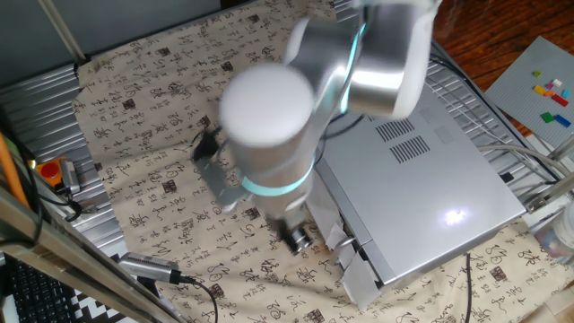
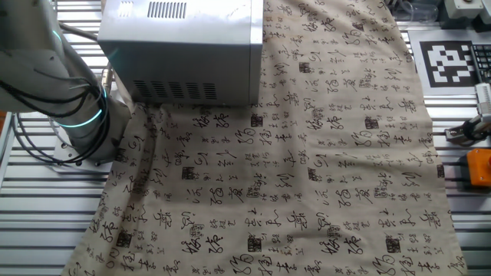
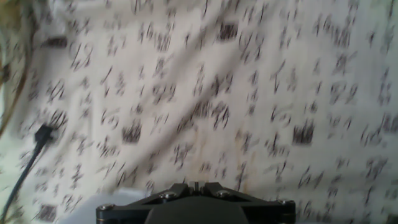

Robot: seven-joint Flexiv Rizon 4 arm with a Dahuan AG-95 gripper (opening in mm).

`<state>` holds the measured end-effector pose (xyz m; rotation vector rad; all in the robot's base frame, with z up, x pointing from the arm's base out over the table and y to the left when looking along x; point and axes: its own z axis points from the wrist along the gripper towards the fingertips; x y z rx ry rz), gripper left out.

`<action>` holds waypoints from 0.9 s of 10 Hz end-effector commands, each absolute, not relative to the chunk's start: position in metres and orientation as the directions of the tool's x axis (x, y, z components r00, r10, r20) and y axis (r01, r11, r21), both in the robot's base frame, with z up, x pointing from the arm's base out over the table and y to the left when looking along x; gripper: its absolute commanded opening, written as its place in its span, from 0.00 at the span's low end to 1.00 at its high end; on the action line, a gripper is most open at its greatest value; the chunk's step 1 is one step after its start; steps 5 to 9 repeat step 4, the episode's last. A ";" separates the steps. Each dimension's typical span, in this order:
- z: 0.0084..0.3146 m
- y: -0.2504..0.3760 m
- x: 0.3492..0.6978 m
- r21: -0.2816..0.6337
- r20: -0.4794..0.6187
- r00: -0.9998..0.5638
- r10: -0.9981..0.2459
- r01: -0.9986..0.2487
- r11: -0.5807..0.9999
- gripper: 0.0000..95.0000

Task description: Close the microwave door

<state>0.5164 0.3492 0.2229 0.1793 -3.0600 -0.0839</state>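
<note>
The microwave [image 1: 430, 193] is a silver-grey box with vent grilles on top, at the right of the patterned cloth. It also shows at the top left in the other fixed view [image 2: 184, 46]. A grey flat panel with a dark upper edge, part of my own hand, sticks out to the left from behind my arm; the microwave door is shut. The front cavity is hidden by the shut door. My gripper [image 3: 196, 185] shows at the bottom edge of the blurred hand view, jaws together with nothing between them, above bare cloth. In the first fixed view the hand [image 1: 296, 238] hangs below the wrist by the microwave's front.
A small silver flap [image 1: 359, 280] hangs at the microwave's near front corner. A grey camera-like device with a black cable [image 1: 152, 267] is held above the table at the front left. A red-orange object [image 1: 54, 170] sits at the left edge. A marker card [image 2: 456, 57] lies off the cloth.
</note>
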 end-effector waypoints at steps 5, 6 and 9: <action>0.229 0.349 0.514 0.070 0.061 -0.982 -0.181 -0.177 0.982 0.00; 0.229 0.349 0.514 0.070 0.061 -0.982 -0.181 -0.177 0.982 0.00; 0.229 0.349 0.514 0.070 0.061 -0.982 -0.181 -0.177 0.982 0.00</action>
